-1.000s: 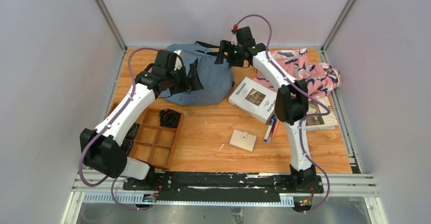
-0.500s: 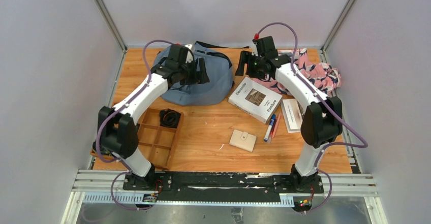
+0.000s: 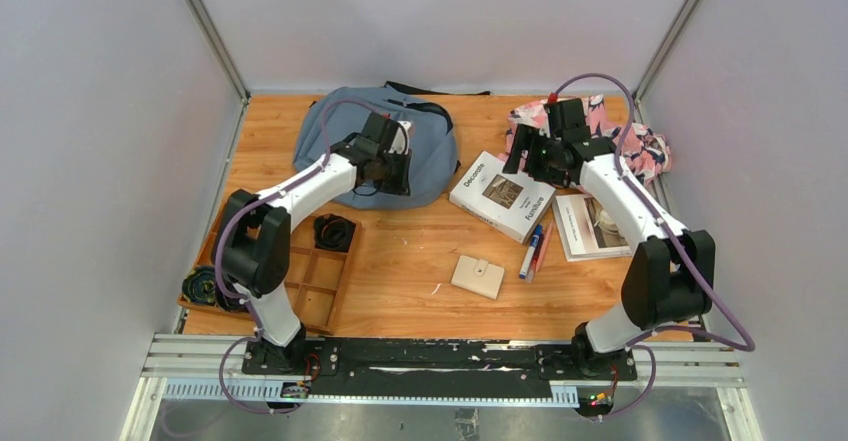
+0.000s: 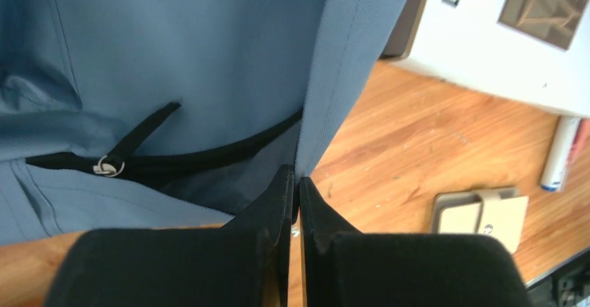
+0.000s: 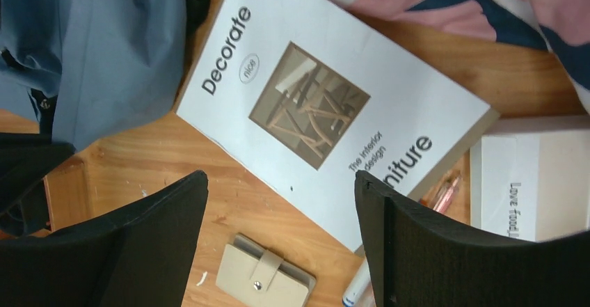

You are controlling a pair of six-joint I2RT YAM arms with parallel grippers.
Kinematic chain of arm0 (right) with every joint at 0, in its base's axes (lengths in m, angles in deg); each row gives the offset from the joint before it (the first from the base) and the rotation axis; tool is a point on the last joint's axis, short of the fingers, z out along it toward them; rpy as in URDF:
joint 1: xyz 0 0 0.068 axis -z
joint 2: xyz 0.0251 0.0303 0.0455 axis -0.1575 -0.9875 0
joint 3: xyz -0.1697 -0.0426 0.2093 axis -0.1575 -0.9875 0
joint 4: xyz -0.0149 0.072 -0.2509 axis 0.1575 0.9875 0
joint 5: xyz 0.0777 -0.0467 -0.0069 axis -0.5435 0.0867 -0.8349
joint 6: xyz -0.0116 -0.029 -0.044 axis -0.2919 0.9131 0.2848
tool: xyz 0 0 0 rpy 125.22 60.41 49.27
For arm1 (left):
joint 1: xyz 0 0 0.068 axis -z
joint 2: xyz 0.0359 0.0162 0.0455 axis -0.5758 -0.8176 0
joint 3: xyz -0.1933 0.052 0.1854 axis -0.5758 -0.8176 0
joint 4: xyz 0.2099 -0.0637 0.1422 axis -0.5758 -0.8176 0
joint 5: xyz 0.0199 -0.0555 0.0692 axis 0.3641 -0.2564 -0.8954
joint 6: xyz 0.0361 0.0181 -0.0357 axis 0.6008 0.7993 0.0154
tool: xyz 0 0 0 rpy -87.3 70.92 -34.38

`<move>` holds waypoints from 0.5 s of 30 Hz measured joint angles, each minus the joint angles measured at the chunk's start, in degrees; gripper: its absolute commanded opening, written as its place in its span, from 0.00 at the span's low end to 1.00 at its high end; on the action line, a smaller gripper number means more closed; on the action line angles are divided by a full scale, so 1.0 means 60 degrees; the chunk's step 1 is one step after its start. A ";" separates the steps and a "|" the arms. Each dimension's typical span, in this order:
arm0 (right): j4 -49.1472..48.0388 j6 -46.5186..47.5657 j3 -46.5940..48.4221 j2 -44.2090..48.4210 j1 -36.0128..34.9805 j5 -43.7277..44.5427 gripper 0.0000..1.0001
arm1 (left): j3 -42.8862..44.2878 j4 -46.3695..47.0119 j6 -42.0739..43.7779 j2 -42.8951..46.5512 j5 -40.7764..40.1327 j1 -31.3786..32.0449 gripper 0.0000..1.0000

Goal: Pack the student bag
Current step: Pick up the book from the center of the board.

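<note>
While you look down from above, the student bag (image 3: 330,126) lies slumped at the far left of the table (image 3: 420,261), with your left gripper (image 3: 395,171) low on its near right part. Your right gripper (image 3: 520,156) hangs over the far end of the white book (image 3: 500,196), which sits just right of the bag; the patterned cloth (image 3: 640,146) is bunched in the far right corner, and a tan wallet (image 3: 478,277) lies nearer the arms. In your left wrist view, the left gripper (image 4: 298,178) is clenched: its jaws are pressed almost together on a hem of the bag's (image 4: 195,56) blue fabric, which rises taut from the tips, beside a black zipper seam with a ring pull (image 4: 108,166). In your right wrist view, the right gripper (image 5: 278,182) is spread wide and grasps nothing, its fingers framing the near edge of the book (image 5: 313,105) above the wallet (image 5: 264,276).
</note>
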 measured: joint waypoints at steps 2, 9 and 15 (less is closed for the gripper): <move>0.0033 0.0007 -0.0379 0.0324 0.0025 0.0095 0.82 | -0.0284 0.0007 0.0117 0.0033 0.0004 -0.0004 0.00; 0.0124 0.0186 -0.1362 0.1140 0.0324 0.0659 0.92 | -0.1665 -0.0189 0.0106 0.1268 -0.0138 -0.0025 0.06; 0.0044 0.0412 -0.2517 0.1417 0.1104 0.1013 0.95 | -0.1723 -0.0423 -0.0058 0.2881 -0.0219 -0.0025 0.77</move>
